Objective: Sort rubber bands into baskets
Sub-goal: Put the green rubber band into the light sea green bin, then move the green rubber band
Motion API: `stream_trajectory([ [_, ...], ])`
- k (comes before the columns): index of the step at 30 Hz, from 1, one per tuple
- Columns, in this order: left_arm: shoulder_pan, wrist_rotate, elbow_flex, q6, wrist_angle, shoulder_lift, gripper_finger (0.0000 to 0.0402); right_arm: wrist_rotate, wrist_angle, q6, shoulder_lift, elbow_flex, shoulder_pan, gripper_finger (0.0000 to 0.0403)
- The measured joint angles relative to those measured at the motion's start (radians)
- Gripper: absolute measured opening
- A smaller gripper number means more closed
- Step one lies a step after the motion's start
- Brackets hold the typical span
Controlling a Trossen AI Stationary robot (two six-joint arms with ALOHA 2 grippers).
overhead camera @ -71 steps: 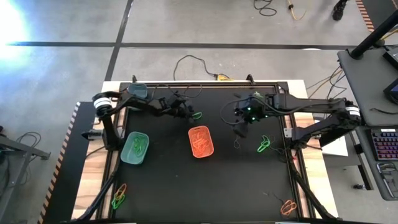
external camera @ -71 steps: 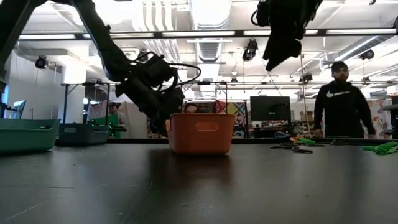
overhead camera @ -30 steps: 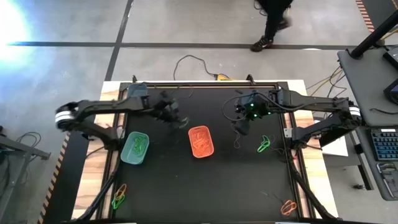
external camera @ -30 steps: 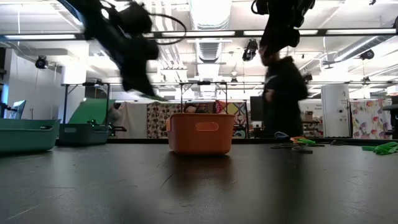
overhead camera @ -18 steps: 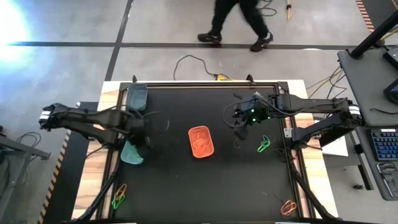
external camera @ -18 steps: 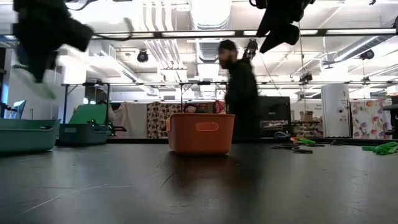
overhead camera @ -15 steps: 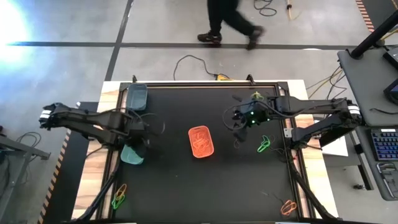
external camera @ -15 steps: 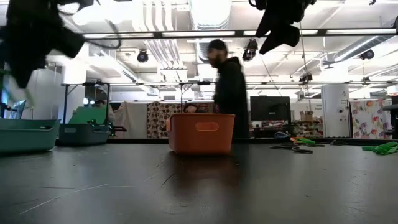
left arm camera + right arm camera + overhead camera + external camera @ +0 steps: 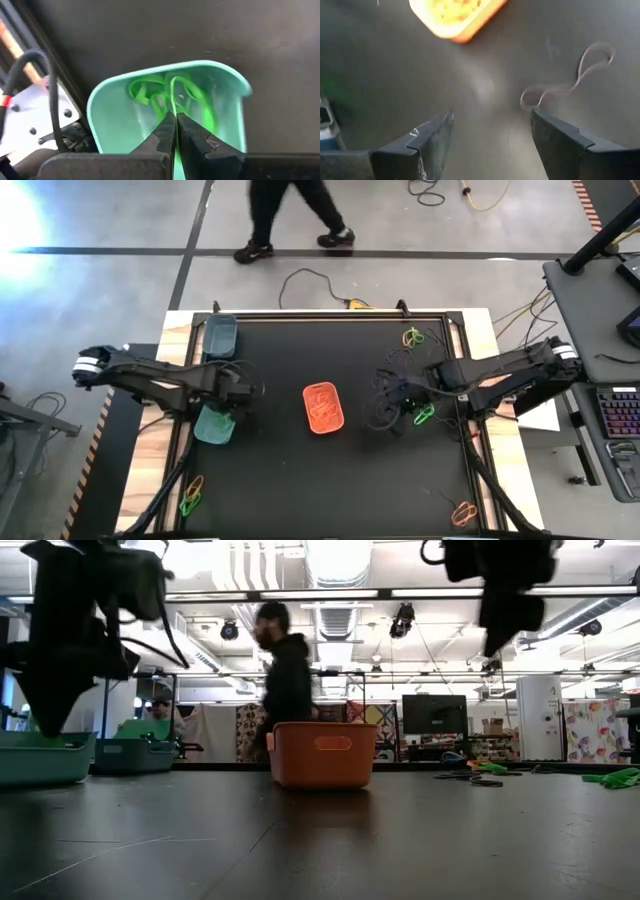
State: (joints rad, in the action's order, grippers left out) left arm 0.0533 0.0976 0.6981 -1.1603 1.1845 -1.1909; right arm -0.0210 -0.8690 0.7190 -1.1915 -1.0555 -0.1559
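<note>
My left gripper (image 9: 175,116) points down over the light teal basket (image 9: 214,426), shut on a green rubber band (image 9: 172,92). More green bands (image 9: 142,92) lie in that basket. The orange basket (image 9: 323,407) with orange bands stands at mid-table, and the dark grey-teal basket (image 9: 220,335) at the far left. My right gripper (image 9: 492,130) hangs open above the table to the right of the orange basket (image 9: 455,15), with a twisted brownish band (image 9: 570,82) on the table just ahead of it. A green band bundle (image 9: 424,415) lies nearby. My left gripper pinches a strand of the green rubber band (image 9: 172,102) between its two fingertips, coming from above with the fingers pointing down. The band's loop hangs below the fingertips into the teal basket; whether it touches the bands lying there, I cannot tell.
Loose bands lie at the far right (image 9: 412,337), the near left edge (image 9: 190,495) and the near right corner (image 9: 462,513). Dark cables (image 9: 385,415) trail below the right arm. A person (image 9: 290,210) walks on the floor beyond the table's far edge.
My left gripper has swung from the far middle toward the table's left edge and up, tipping to point straight down over the light teal basket, still shut on the green band. My right gripper, still open, has come toward the near edge and sunk. The person has walked leftward.
</note>
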Motion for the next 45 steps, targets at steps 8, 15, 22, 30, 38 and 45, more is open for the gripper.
stream_trajectory([
  [8,-0.005,0.052,-0.002,0.051,-0.036,-0.152,0.0001,0.045,-0.041,0.049,0.000,0.001,-0.073,0.0254],
  [15,-0.024,0.067,-0.010,0.129,-0.019,-0.125,0.0063,0.109,-0.123,0.051,-0.001,0.005,-0.091,0.0268],
  [22,-0.036,-0.032,0.012,0.156,0.048,0.025,0.0162,0.107,-0.306,0.127,-0.001,-0.030,-0.027,0.0277],
  [30,-0.033,-0.063,0.112,0.160,0.050,0.205,0.0237,0.147,-0.457,0.146,-0.001,0.006,0.109,0.0259],
  [38,0.010,-0.047,0.188,0.149,0.050,0.279,0.0283,0.267,-0.404,0.239,-0.003,0.189,0.150,0.0254],
  [45,0.083,-0.031,0.213,0.133,-0.026,0.298,0.0290,0.308,-0.021,0.413,-0.003,0.390,0.180,0.0229],
])
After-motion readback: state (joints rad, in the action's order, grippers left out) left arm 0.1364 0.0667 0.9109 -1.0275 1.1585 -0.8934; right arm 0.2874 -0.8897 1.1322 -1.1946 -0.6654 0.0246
